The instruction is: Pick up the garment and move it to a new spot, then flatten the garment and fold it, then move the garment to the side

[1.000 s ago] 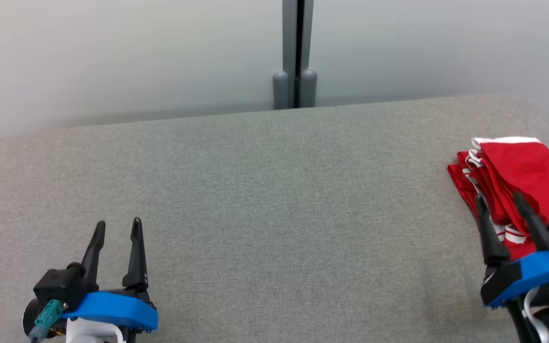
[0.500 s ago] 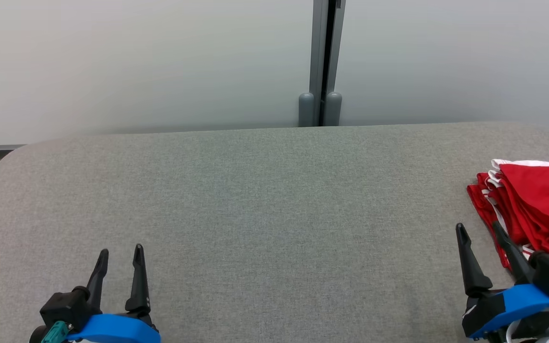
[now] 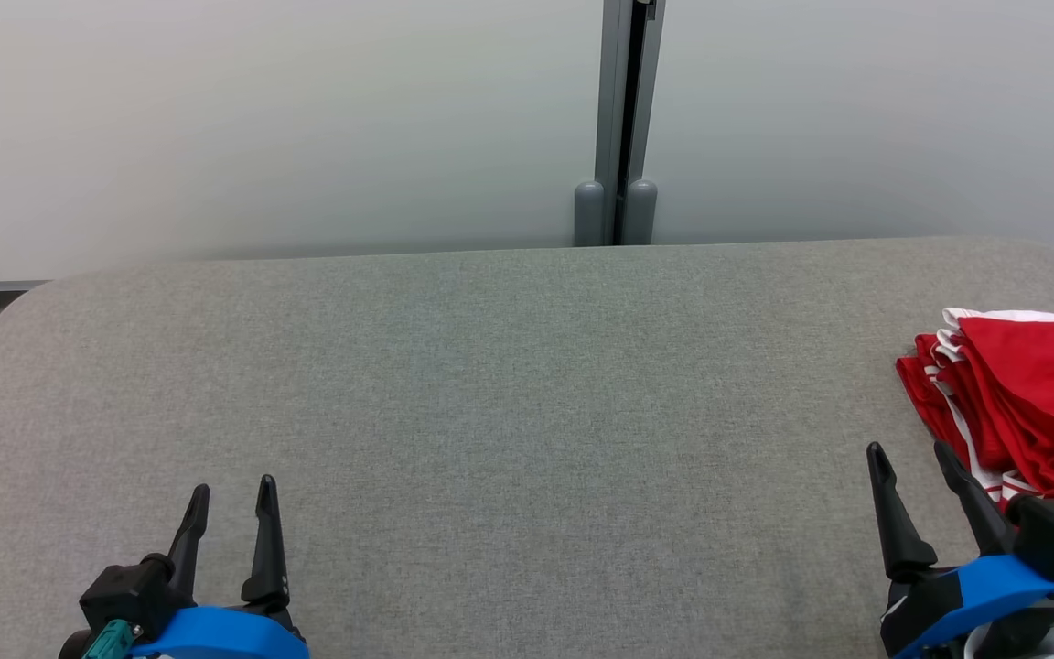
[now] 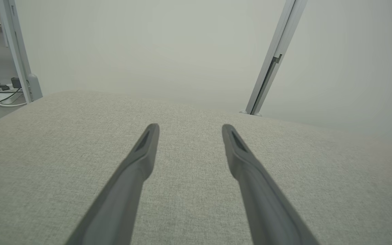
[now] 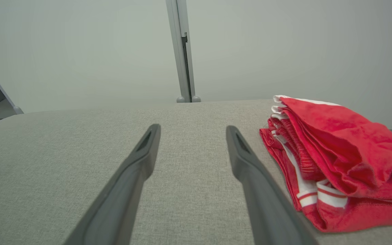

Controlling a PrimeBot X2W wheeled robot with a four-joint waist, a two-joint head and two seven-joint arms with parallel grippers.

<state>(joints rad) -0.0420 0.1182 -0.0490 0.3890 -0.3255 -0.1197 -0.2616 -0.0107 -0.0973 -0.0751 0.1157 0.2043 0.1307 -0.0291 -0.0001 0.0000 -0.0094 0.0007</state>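
Head view tells me the change: a second ago my right gripper (image 3: 908, 450) had its fingers lying over the near corner of the garment (image 3: 1021, 394). Now they stand just beside its left edge, clear of the cloth. The whole picture has shifted as well, so the head has moved too. Over the last half second little differs, only a slight drawing-back of that arm.

The red garment with white trim sits folded in a stack at the far right of the table (image 3: 509, 384), partly cut off by the frame edge. From the right wrist view I see the fingers spread wide with nothing between them, the stack off to their right. My left gripper (image 3: 232, 487) hovers low at the near left, fingers likewise apart and empty, well away from the garment.

I read this as the last step done: folded, set aside, released. What's left for me is to retreat without disturbing the stack.
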